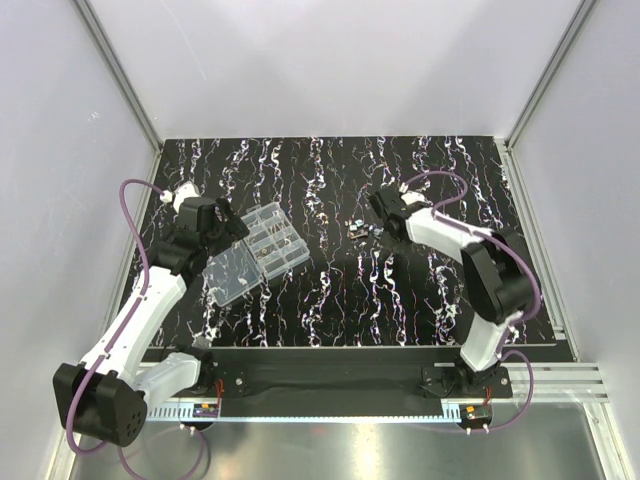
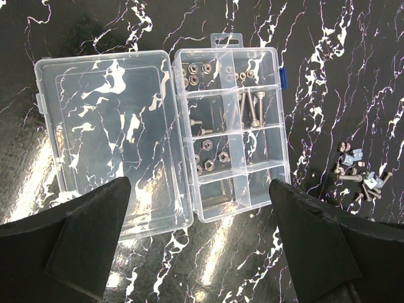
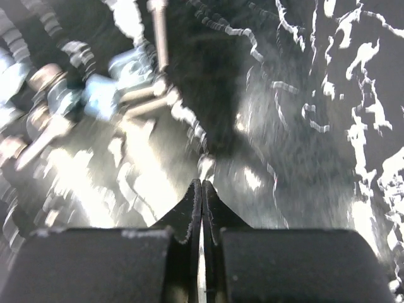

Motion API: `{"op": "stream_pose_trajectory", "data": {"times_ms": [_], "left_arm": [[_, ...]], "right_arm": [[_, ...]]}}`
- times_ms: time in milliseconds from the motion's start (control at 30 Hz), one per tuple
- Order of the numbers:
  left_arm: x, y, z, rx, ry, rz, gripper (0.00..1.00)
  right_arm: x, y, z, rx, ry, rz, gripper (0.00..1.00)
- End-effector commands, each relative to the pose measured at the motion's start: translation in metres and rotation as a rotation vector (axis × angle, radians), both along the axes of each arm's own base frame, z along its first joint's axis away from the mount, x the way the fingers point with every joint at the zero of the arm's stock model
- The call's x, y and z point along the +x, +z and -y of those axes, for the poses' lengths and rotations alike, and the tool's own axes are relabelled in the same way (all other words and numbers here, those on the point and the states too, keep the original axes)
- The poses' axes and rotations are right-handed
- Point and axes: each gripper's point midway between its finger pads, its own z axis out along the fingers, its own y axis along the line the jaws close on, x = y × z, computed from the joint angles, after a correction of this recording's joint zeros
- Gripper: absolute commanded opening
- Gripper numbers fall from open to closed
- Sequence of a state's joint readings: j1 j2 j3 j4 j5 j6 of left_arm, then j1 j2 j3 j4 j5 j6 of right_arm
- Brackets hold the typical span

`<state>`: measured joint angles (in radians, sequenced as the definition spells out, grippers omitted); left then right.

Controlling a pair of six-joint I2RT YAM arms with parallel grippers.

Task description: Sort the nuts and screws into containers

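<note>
The clear organiser box (image 1: 277, 240) lies open at the left, its flat lid (image 2: 104, 139) folded out beside the containers (image 2: 238, 134). Screws (image 2: 251, 107) lie in two compartments and nuts (image 2: 191, 73) in others. My left gripper (image 2: 199, 186) hangs open above the box's far edge, with nothing between its fingers (image 2: 95, 221). A loose pile of screws and nuts (image 1: 362, 228) sits mid-table, blurred in the right wrist view (image 3: 95, 95). My right gripper (image 3: 202, 183) is shut just beside that pile, tips pressed together low over the table; I cannot tell whether a piece is pinched.
Pale blue-grey square pieces (image 2: 356, 153) lie among the loose pile (image 2: 358, 177), right of the box. The black marbled tabletop (image 1: 400, 290) has white streaks. White walls and metal frame posts (image 1: 530, 100) close in the back and sides.
</note>
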<state>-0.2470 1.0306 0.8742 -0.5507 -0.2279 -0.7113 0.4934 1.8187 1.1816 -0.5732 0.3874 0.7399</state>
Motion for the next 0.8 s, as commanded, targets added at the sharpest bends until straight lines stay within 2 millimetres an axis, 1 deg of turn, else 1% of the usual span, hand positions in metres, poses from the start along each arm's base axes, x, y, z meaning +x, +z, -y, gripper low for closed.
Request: {"op": "stream_pose_trajectory", "data": {"times_ms": [0,33,100,133,167,200,233,267,300,367,400,433,467,500,533,567,600,633,667,700,733,767], "left_arm": [[0.007,0.006,0.002,-0.003,-0.004,0.039,0.99],[0.007,0.006,0.001,-0.002,-0.003,0.040,0.99],[0.007,0.006,0.001,0.000,-0.001,0.041,0.99],[0.007,0.007,0.001,-0.001,-0.001,0.042,0.99],[0.007,0.008,0.000,0.001,0.002,0.044,0.99],[0.006,0.008,-0.001,0.002,0.004,0.045,0.99],[0.006,0.009,-0.001,0.003,0.005,0.046,0.99],[0.006,0.011,-0.003,0.005,0.012,0.055,0.99],[0.006,0.010,-0.002,0.006,0.011,0.055,0.99],[0.005,0.012,-0.001,0.002,0.006,0.060,0.99],[0.005,0.010,-0.001,0.003,0.006,0.056,0.99],[0.005,0.011,-0.001,0.001,0.005,0.057,0.99],[0.005,0.010,0.000,-0.004,0.001,0.057,0.99],[0.006,0.010,0.001,-0.006,-0.003,0.058,0.99],[0.006,0.010,0.002,-0.007,-0.005,0.058,0.99],[0.006,0.010,0.002,-0.009,-0.007,0.058,0.99],[0.006,0.009,0.003,-0.011,-0.010,0.056,0.99],[0.006,0.008,0.004,-0.013,-0.013,0.054,0.99],[0.007,0.009,0.004,-0.016,-0.015,0.057,0.99],[0.006,0.008,0.005,-0.019,-0.020,0.057,0.99],[0.007,0.007,0.006,-0.021,-0.025,0.057,0.99],[0.007,0.008,0.008,-0.025,-0.031,0.059,0.99]], "right_arm": [[0.003,0.056,-0.027,0.139,0.106,0.125,0.00],[0.008,0.075,-0.038,0.181,0.142,0.183,0.00],[0.011,0.092,-0.060,0.246,0.232,0.221,0.00],[0.014,0.109,-0.083,0.290,0.311,0.270,0.00],[0.016,0.115,-0.092,0.299,0.334,0.288,0.00],[0.023,0.124,-0.105,0.312,0.359,0.309,0.00],[0.019,0.129,-0.123,0.321,0.416,0.313,0.00],[0.025,0.141,-0.136,0.331,0.443,0.340,0.00],[0.025,0.129,-0.142,0.303,0.458,0.303,0.00],[0.029,0.125,-0.140,0.268,0.414,0.273,0.00],[0.028,0.119,-0.133,0.230,0.379,0.231,0.00],[0.032,0.118,-0.116,0.175,0.273,0.242,0.03],[0.030,0.115,-0.103,0.131,0.215,0.232,0.08],[0.018,0.112,-0.083,0.086,0.141,0.195,0.16],[0.015,0.113,-0.067,0.024,0.097,0.206,0.22],[0.005,0.105,-0.054,-0.013,0.071,0.180,0.35],[-0.006,0.109,-0.039,-0.029,0.037,0.169,0.38],[-0.012,0.106,-0.032,-0.021,-0.006,0.164,0.40],[-0.019,0.102,-0.024,-0.015,-0.031,0.151,0.47],[-0.030,0.093,-0.006,-0.014,-0.074,0.124,0.49],[-0.036,0.088,-0.003,0.030,-0.118,0.105,0.50],[-0.041,0.083,0.005,0.042,-0.157,0.094,0.52]]}}
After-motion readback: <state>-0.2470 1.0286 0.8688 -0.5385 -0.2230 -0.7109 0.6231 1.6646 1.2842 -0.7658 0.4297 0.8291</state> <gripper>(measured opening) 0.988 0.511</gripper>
